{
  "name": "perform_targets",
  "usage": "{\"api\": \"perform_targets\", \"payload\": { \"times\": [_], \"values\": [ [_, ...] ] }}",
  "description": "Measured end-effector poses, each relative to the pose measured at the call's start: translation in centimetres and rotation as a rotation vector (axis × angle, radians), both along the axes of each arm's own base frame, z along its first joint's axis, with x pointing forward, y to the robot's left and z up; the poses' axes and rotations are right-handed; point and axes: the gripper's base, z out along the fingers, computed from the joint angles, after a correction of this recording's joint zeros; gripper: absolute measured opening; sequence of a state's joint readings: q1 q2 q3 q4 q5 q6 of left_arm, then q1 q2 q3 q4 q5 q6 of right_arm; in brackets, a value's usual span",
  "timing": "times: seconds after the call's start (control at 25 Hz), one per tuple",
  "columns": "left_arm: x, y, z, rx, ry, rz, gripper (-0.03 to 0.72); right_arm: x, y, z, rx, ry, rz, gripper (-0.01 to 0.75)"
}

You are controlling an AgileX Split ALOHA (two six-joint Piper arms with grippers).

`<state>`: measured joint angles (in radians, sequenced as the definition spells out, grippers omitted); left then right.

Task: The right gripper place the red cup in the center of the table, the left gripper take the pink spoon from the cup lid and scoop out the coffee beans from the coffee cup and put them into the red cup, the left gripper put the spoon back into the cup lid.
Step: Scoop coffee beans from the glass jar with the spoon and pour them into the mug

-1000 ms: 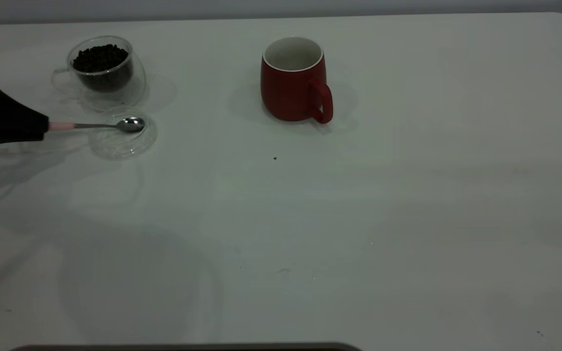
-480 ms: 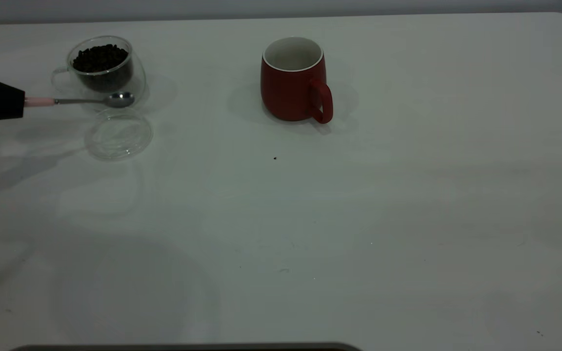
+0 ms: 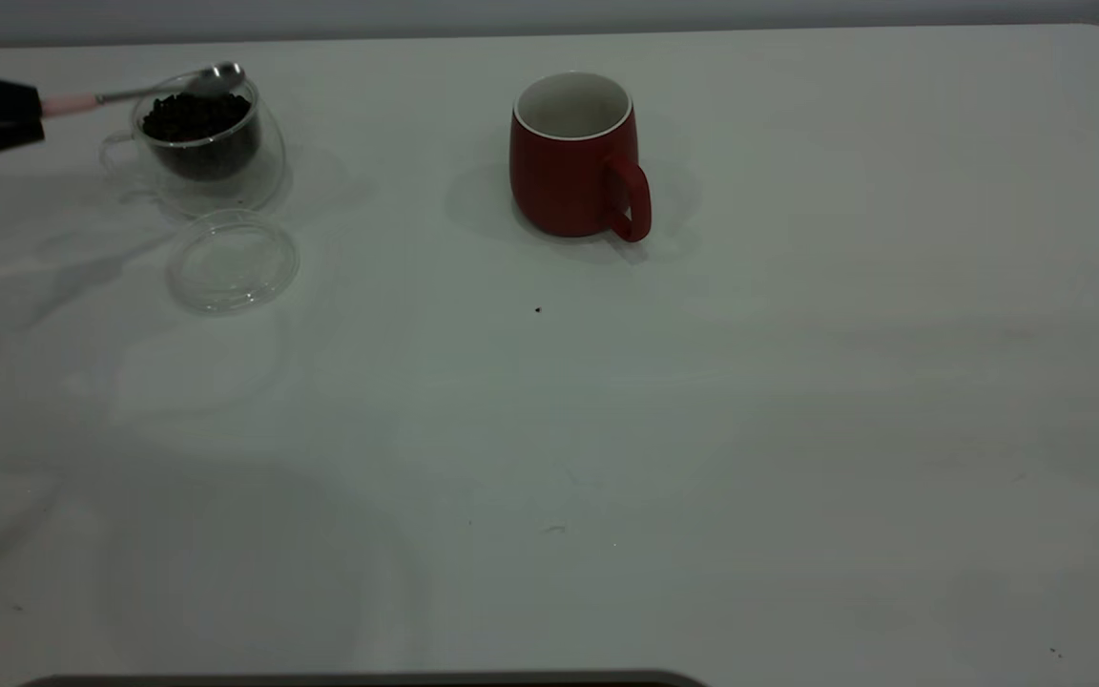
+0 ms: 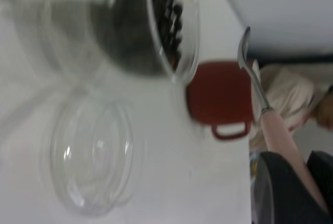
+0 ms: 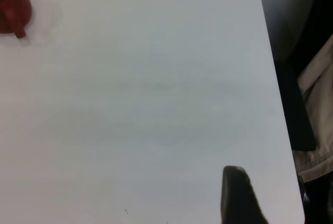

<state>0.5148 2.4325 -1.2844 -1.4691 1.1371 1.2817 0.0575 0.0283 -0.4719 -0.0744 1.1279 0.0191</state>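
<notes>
At the exterior view's far left edge, my left gripper (image 3: pixel 20 113) is shut on the pink handle of the pink spoon (image 3: pixel 144 92). The spoon's metal bowl hovers at the far rim of the coffee cup (image 3: pixel 206 153), above the coffee beans (image 3: pixel 195 116). The cup lid (image 3: pixel 233 261) lies bare on the table (image 3: pixel 607 429), just in front of that cup. The red cup (image 3: pixel 570 162) stands upright near the table's middle back, handle toward the front right. The left wrist view shows the spoon (image 4: pixel 256 84), coffee cup (image 4: pixel 93 26), lid (image 4: pixel 92 159) and red cup (image 4: pixel 217 98). My right gripper (image 5: pixel 237 195) hangs over bare table.
A small dark speck (image 3: pixel 537 309) lies in front of the red cup. The right wrist view shows the table's edge (image 5: pixel 276 109), with a dark chair and beige clothing (image 5: pixel 317 78) beyond it. A person in beige (image 4: pixel 283 91) sits beyond the table's right end.
My left gripper has lifted the spoon off the lid and carried it up and back, from the lid to above the coffee cup's rim. The lid now lies bare.
</notes>
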Motion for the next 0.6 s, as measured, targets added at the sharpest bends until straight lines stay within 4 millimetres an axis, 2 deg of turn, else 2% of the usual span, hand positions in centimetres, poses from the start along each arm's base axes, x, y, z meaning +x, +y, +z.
{"api": "perform_targets", "payload": {
  "times": [0.24,0.6],
  "values": [
    [0.7,0.8,-0.7,0.096,0.004,0.096,0.130,0.0,0.0,0.0,0.000,0.000,0.000,0.438],
    [0.8,1.3,-1.2,0.183,0.002,0.124,0.129,0.0,0.0,0.0,0.000,0.000,0.000,0.438]
  ]
}}
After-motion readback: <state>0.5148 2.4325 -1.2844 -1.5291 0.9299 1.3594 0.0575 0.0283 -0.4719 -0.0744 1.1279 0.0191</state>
